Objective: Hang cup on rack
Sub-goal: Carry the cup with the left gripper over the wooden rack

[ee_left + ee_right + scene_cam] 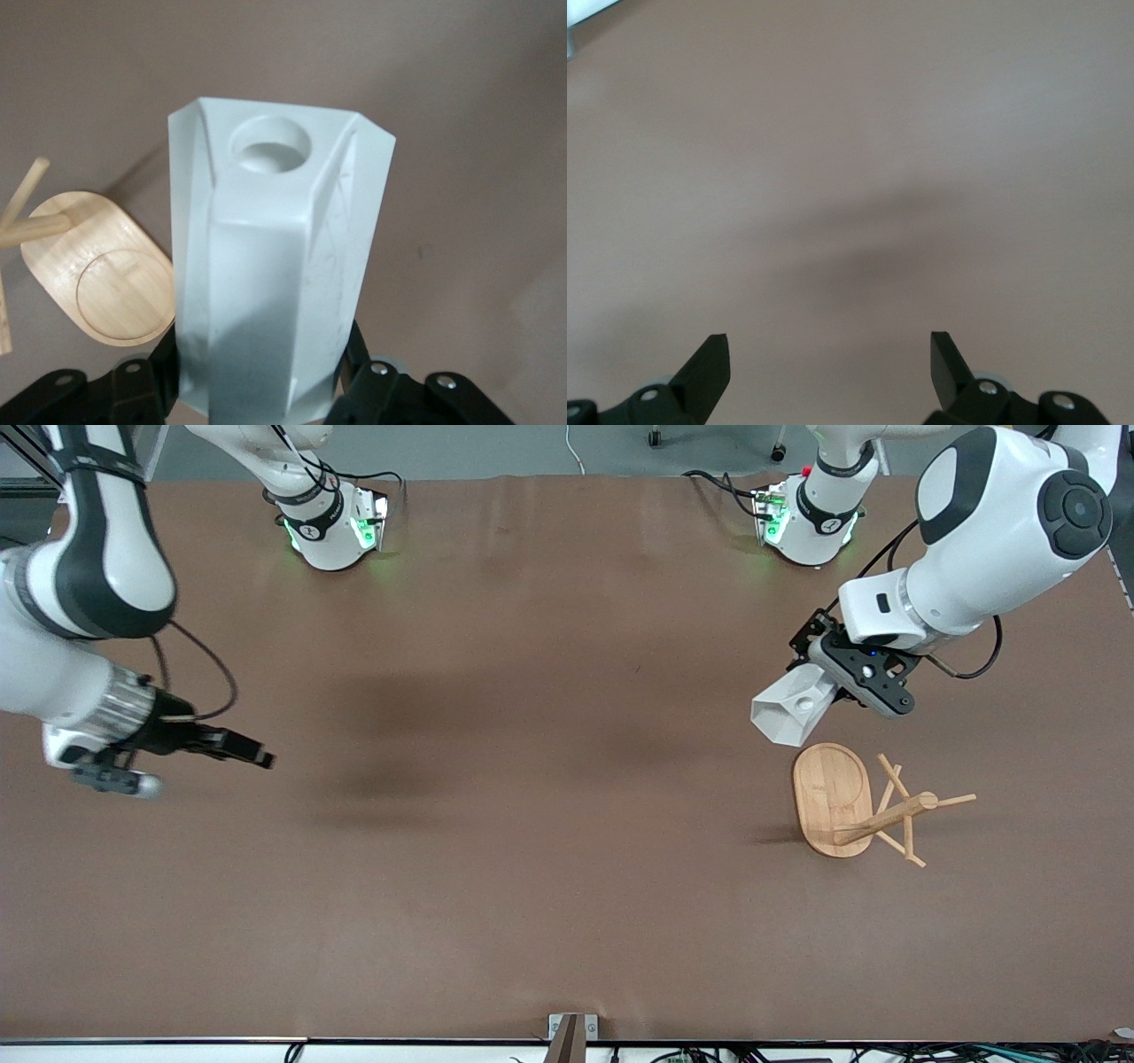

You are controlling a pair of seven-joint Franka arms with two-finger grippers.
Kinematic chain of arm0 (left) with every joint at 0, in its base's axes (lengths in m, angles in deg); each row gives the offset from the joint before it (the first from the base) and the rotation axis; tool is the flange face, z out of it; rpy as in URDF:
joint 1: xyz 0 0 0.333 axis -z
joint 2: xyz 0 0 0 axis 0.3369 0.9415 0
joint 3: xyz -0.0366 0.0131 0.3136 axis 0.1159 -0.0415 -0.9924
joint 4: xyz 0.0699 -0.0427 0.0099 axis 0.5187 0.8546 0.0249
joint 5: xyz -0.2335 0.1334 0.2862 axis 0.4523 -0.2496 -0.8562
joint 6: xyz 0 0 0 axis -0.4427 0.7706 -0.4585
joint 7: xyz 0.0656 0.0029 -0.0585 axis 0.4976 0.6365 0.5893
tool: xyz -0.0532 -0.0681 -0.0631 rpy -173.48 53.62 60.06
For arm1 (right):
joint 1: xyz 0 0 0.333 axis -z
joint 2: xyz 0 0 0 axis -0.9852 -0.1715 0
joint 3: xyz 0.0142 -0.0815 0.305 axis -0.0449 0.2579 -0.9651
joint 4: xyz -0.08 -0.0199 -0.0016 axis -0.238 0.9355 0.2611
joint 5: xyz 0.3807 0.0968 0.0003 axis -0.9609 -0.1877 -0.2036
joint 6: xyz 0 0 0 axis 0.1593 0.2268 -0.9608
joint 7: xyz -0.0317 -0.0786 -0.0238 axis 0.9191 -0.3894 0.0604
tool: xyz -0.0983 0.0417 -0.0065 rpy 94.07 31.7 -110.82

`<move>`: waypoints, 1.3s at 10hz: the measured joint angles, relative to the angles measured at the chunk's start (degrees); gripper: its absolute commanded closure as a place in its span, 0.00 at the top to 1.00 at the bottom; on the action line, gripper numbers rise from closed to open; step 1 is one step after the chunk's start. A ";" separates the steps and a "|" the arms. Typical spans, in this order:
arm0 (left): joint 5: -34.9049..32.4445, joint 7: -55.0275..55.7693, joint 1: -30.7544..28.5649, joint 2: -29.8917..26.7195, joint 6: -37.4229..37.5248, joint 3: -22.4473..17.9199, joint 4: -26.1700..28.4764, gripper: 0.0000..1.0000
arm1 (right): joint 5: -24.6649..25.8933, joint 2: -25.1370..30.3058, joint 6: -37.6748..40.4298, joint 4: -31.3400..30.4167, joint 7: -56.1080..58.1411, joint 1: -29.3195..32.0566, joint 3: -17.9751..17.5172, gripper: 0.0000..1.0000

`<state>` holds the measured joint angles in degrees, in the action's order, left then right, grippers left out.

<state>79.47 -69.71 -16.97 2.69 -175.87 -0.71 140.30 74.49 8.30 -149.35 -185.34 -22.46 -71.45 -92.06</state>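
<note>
My left gripper (826, 684) is shut on the white faceted cup (791, 708) and holds it tilted in the air, well above the table beside the rack's base. In the left wrist view the cup (283, 266) fills the middle between my black fingers (146, 376), with its handle hole (270, 146) facing the camera. The bamboo rack (833, 797) stands on its oval base toward the left arm's end of the table, with post and thin pegs (904, 810). Its base (97, 274) shows beside the cup. My right gripper (257, 757) is open and empty, moving over the right arm's end of the table (830, 354).
The brown table (532, 779) holds nothing else. Both robot bases (332, 522) stand along its edge farthest from the front camera. A small metal bracket (571, 1032) sits at the nearest edge.
</note>
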 measured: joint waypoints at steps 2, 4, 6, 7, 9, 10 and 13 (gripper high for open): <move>0.00 -4.74 -0.03 -1.28 -3.46 -2.07 6.10 0.00 | 9.19 0.75 7.76 5.86 -1.12 -0.03 0.95 1.00; 0.00 -11.59 -0.14 -1.37 -5.74 -6.22 9.37 0.00 | 10.71 1.23 17.39 14.33 -2.97 0.05 1.26 1.00; 0.00 -16.06 -0.29 -0.50 -7.80 -8.72 10.88 0.01 | 11.22 1.72 25.46 21.84 -2.92 0.54 3.57 1.00; 0.00 -17.90 -0.30 0.39 -8.92 -9.88 10.95 0.01 | 11.07 2.14 27.82 23.59 -2.09 0.94 4.53 1.00; 0.00 -20.07 -0.32 2.21 -9.83 -11.59 10.95 0.01 | 10.93 3.10 32.24 24.42 -0.67 0.98 5.52 1.00; 0.00 -20.44 -0.31 2.88 -10.20 -11.88 10.84 0.01 | 10.93 3.39 33.11 24.42 -0.58 0.45 5.99 1.00; 0.03 -20.82 -0.32 4.39 -10.52 -12.96 9.51 0.01 | 10.93 3.69 33.21 24.43 -0.15 -0.42 6.72 1.00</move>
<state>79.50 -90.53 -17.29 7.07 -186.39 -13.67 149.81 85.42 11.99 -116.14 -160.91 -22.61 -71.87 -85.33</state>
